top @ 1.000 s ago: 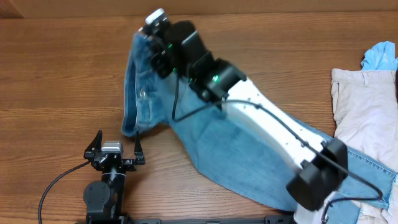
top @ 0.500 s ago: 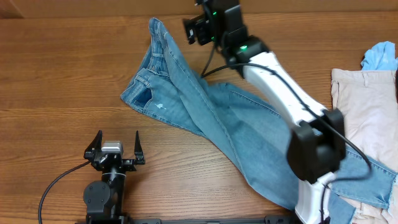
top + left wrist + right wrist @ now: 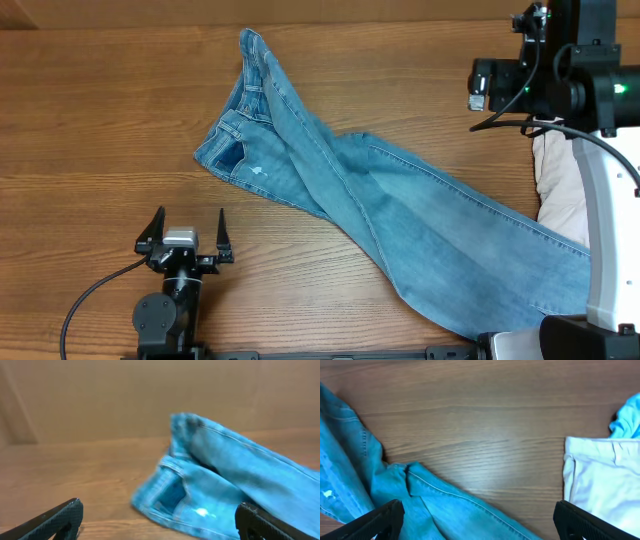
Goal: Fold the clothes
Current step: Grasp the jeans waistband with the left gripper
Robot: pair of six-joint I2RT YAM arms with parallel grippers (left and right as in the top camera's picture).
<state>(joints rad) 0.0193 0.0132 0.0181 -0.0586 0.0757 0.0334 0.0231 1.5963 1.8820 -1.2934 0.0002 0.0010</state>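
Overhead: the jeans [image 3: 400,220] sprawl unfolded across the worktop [image 3: 90,120], waistband at 11 o'clock, legs toward 5. The cream trousers [image 3: 560,180] lie at 3. I judge we're at laying out, with no fold made yet.

Left wrist: my left tool [image 3: 159,507] gapes wide and empty, facing the waistband.

Right wrist: the right tool [image 3: 477,510] is wide, holding nothing, above bare wood.

Next I'd flatten the denim, then grasp an edge. No containers anywhere.

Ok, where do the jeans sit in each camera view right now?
Overhead: jeans run diagonally from top centre to the lower right.
Left wrist: jeans right of centre, reaching the right edge.
Right wrist: jeans at lower left, one leg trailing right.
Shared landmark: the pale fleck on the denim, visible in all three.
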